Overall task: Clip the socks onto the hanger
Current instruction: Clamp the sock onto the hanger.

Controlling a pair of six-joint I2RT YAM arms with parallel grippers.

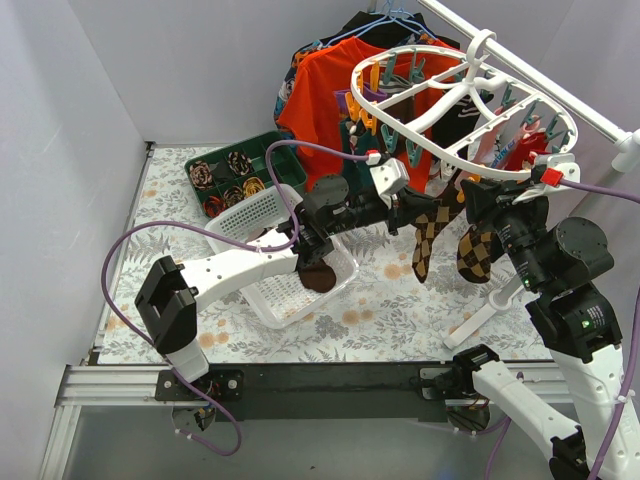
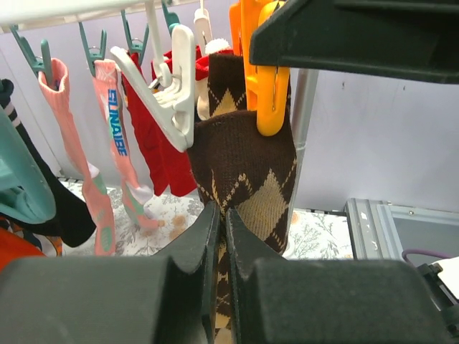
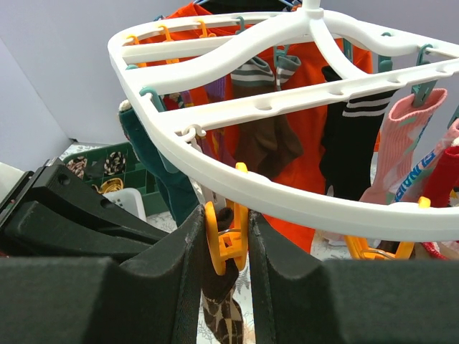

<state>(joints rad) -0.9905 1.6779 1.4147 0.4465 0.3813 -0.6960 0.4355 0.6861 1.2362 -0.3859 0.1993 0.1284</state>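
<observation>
The white oval hanger (image 1: 455, 110) hangs at the upper right, with several socks clipped on it. My left gripper (image 1: 415, 207) is shut on a brown-and-tan argyle sock (image 1: 425, 240) just below the hanger's near rim. In the left wrist view the fingers (image 2: 204, 236) pinch this sock (image 2: 251, 165), and an orange clip (image 2: 267, 79) sits at its top. My right gripper (image 1: 472, 195) is shut on that orange clip (image 3: 231, 229) under the hanger rim (image 3: 287, 197), with the sock's edge between the clip's halves. A second argyle sock (image 1: 478, 252) hangs beside it.
A white basket (image 1: 262, 215) holds a dark sock (image 1: 318, 277). A green tray (image 1: 262, 152) of rolled bundles stands at the back. The orange T-shirt (image 1: 325, 90) hangs behind the hanger on the white rod (image 1: 575, 100). Pink socks (image 2: 107, 136) and a white clip (image 2: 176, 93) hang nearby.
</observation>
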